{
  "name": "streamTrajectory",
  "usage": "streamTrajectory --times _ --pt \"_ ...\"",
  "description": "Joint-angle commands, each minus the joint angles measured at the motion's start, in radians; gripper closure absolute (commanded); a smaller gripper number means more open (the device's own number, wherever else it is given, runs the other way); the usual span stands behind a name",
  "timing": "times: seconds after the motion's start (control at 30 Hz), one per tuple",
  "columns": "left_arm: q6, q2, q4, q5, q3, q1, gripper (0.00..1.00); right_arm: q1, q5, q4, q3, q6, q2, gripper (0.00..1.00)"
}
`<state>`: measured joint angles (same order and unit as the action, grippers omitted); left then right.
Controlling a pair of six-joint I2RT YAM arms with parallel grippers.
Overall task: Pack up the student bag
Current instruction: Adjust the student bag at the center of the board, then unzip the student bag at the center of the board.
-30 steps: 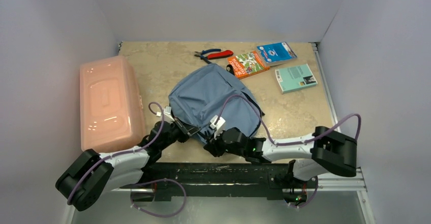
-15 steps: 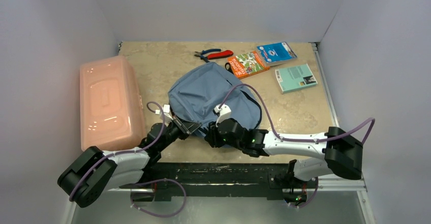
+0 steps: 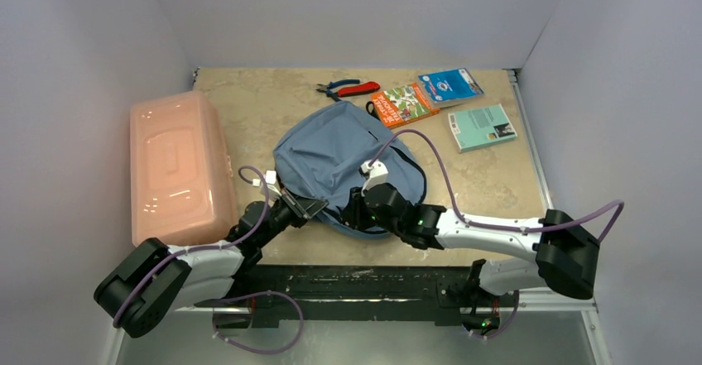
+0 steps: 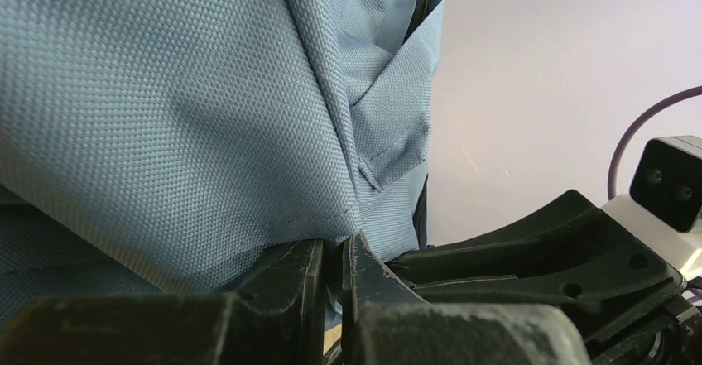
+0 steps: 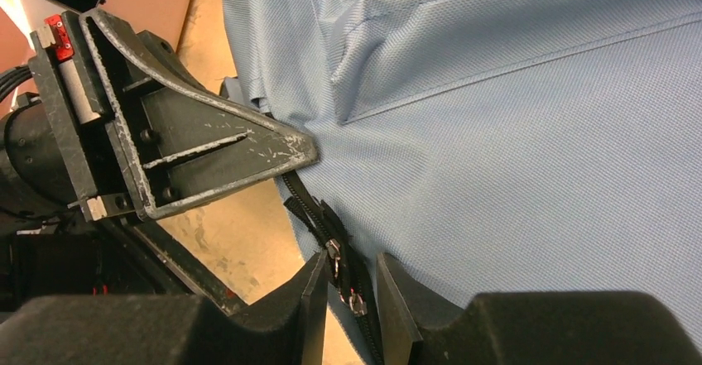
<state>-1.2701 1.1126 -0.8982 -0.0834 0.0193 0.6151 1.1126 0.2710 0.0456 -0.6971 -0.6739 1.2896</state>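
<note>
The grey-blue student bag (image 3: 343, 160) lies in the middle of the table, its near edge lifted. My left gripper (image 3: 308, 208) is shut on a fold of the bag's fabric at its near left corner; the wrist view shows the cloth (image 4: 190, 133) pinched between the fingertips of the left gripper (image 4: 335, 247). My right gripper (image 3: 358, 214) is at the bag's near edge, just right of the left one. In the right wrist view the right gripper (image 5: 352, 272) has its jaws nearly together around the black zip (image 5: 335, 253), with two metal pulls between them.
A rigid pink plastic box (image 3: 178, 166) stands at the left. At the back lie red-and-blue pliers (image 3: 348, 88), an orange booklet (image 3: 403, 104), a blue packet (image 3: 449, 86) and a teal book (image 3: 483, 127). Walls close in on three sides.
My right arm has reached forward and slightly right, bringing its jaws onto the zip at the bag's near edge. The bag's near edge rose and shifted a little left. The left gripper kept its hold.
</note>
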Motion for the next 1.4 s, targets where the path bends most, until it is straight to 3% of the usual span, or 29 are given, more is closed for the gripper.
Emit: streamTrajectory --times 0.0,0.4,0.83,1.37 --pt "0.035 -0.005 -0.123 -0.001 0.003 -0.004 1.00 -0.005 -0.024 0.068 -0.010 0.036 0.028 0.70" --pt "0.030 0.003 -0.138 -0.013 -0.003 -0.003 1.00 -0.005 -0.028 0.113 -0.058 0.087 0.104 0.80" --pt "0.018 0.067 -0.211 -0.028 -0.009 -0.003 1.00 -0.021 -0.009 0.138 -0.071 0.090 0.092 0.77" --pt "-0.017 0.180 -0.360 -0.045 -0.019 -0.002 1.00 -0.028 -0.016 0.154 -0.050 0.096 0.131 0.81"
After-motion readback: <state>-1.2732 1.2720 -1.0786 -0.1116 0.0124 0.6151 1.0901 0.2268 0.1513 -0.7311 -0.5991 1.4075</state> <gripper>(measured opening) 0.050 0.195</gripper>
